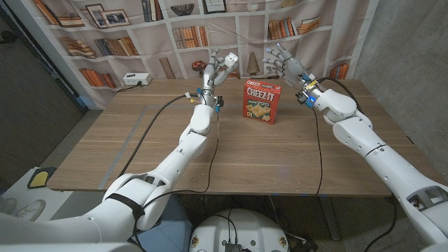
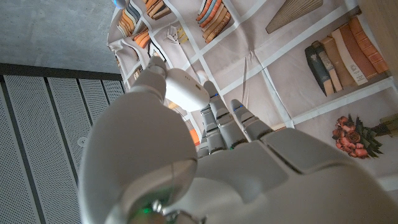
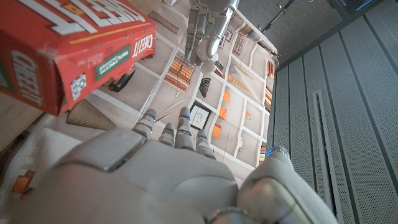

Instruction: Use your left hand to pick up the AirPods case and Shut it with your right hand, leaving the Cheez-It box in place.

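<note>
The white AirPods case (image 1: 230, 61) is up in the air above the table's far side, held in my left hand (image 1: 215, 68) between thumb and fingers. In the left wrist view the case (image 2: 186, 89) shows as a smooth rounded shape past my left hand (image 2: 211, 162); I cannot tell whether its lid is open. My right hand (image 1: 283, 63) is raised to the right of the case, fingers spread and holding nothing, a gap away from it. The red Cheez-It box (image 1: 260, 101) stands upright on the wooden table (image 1: 140, 140), below and between the two hands. It also appears in the right wrist view (image 3: 68, 43), beyond my right hand (image 3: 186, 174).
A white power strip (image 1: 135, 79) lies at the table's far left edge. Black cables (image 1: 150, 133) run along both arms over the tabletop. A bookshelf backdrop (image 1: 112, 42) hangs behind the table.
</note>
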You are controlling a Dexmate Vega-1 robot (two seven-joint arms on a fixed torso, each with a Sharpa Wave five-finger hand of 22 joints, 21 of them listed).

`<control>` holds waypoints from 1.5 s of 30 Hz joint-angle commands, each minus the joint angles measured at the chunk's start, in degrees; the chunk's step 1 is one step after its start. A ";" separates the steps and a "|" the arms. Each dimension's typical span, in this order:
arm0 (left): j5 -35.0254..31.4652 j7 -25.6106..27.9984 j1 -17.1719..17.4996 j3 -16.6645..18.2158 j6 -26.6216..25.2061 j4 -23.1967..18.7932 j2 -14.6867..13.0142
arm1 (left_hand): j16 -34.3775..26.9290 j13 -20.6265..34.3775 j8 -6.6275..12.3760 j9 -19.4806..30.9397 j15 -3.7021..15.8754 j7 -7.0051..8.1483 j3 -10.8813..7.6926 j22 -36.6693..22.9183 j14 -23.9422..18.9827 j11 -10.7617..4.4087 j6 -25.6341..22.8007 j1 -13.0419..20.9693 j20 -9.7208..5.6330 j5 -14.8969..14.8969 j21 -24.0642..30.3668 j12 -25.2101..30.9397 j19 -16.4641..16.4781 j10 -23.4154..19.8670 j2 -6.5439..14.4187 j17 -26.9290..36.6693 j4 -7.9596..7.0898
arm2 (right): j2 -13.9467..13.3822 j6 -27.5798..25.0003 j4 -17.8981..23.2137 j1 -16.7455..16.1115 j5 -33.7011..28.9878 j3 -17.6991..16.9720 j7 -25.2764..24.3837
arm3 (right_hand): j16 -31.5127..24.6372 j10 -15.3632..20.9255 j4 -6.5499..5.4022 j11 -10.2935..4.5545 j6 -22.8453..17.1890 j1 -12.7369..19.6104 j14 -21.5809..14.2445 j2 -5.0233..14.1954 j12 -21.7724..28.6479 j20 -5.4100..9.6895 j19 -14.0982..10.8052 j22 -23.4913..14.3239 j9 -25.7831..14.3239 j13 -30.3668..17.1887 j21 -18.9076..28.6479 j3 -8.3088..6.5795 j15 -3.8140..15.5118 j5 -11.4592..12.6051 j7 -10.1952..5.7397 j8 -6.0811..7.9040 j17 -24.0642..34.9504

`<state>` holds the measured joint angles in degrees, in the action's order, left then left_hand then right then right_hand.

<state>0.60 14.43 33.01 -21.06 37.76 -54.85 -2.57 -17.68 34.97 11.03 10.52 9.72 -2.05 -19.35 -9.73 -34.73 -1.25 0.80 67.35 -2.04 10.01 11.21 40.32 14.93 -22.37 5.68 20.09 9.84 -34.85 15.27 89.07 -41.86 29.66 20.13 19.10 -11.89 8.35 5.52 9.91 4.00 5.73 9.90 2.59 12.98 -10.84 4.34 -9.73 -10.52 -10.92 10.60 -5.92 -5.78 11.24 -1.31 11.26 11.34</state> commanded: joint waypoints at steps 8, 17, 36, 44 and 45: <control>0.59 -1.06 0.64 0.27 0.13 -1.01 -0.11 | 0.44 0.38 -0.02 0.14 3.10 -0.10 -1.32 -0.12 -3.53 -11.03 -0.72 3.96 -0.24 0.21 -0.05 12.46 0.12 -12.94 4.07 0.09 -1.25 | 0.41 -2.58 0.06 1.21 0.46 1.02 0.42 | -0.35 -0.03 -0.47 0.86 0.34 -1.35 0.59 -0.54 -0.25 -0.33 -0.40 -0.09 -0.13 -0.15 0.38 0.53 -0.34 -0.11 0.64 -0.12 0.19; 1.32 -2.35 0.52 0.18 0.65 -0.72 -0.17 | 0.48 0.28 0.06 0.14 3.31 -0.04 -1.30 -0.12 -3.66 -11.04 -1.14 4.16 -0.45 0.22 -0.02 12.52 0.24 -13.01 4.00 0.23 -1.11 | 0.34 -4.06 0.24 2.15 -0.09 1.83 0.65 | -0.35 -0.02 -0.68 0.89 0.34 -1.84 0.59 -0.75 -0.37 -0.30 -0.57 -0.09 -0.13 -0.15 0.42 0.80 -0.50 -0.07 0.66 -0.13 0.24; 1.56 -3.47 -0.61 -0.04 1.89 1.52 0.64 | 0.80 0.24 0.13 0.14 3.52 -0.06 -1.48 -0.08 -4.09 -10.83 -1.72 4.71 -1.58 0.29 0.02 12.84 0.52 -13.04 3.95 0.19 -0.85 | 1.26 -3.89 -0.99 3.88 0.15 3.01 2.86 | -0.26 -0.06 -0.92 1.01 0.43 -2.38 0.70 -0.95 -0.60 -0.33 -0.76 -0.09 -0.13 -0.14 0.43 1.09 -0.62 0.07 0.69 -0.18 0.26; 0.73 -2.20 -0.58 0.09 1.63 1.11 0.67 | 0.88 0.17 0.14 0.15 3.47 0.04 -1.41 -0.07 -4.22 -10.85 -1.89 4.81 -1.55 0.28 0.03 12.96 0.63 -13.09 3.89 0.22 -0.85 | 1.48 -3.50 -1.05 4.43 -0.15 3.53 3.68 | -0.25 0.00 -0.98 0.72 0.66 -2.49 0.66 -0.98 -0.66 -0.36 -0.81 -0.09 -0.13 -0.14 0.43 1.17 -0.68 0.13 0.72 -0.26 0.25; 1.42 -2.84 -0.62 0.14 1.71 1.37 0.85 | 0.83 0.12 0.18 0.15 3.52 -0.04 -1.36 -0.07 -4.30 -10.86 -2.02 4.83 -1.57 0.27 0.03 12.95 0.64 -13.12 3.88 0.27 -0.84 | 1.58 -3.45 -0.86 4.30 -0.27 3.51 3.31 | -0.24 -0.02 -0.99 0.73 0.72 -2.51 0.65 -0.98 -0.68 -0.33 -0.84 -0.09 -0.13 -0.14 0.43 1.18 -0.68 0.14 0.82 -0.28 0.24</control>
<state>1.93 11.55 32.61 -21.00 39.29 -53.77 -2.00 -17.06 35.03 11.03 10.52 9.93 -1.82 -19.35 -9.61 -35.14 -1.45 -0.64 68.12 -3.29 9.81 11.21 40.65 15.55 -22.57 4.92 20.20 9.84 -33.82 11.29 88.47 -38.21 29.55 23.05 21.67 -11.89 8.35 4.65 10.52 4.10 3.63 9.94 1.53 12.49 -11.15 4.02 -9.73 -10.51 -10.93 10.82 -5.06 -6.18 11.24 -0.81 11.14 11.32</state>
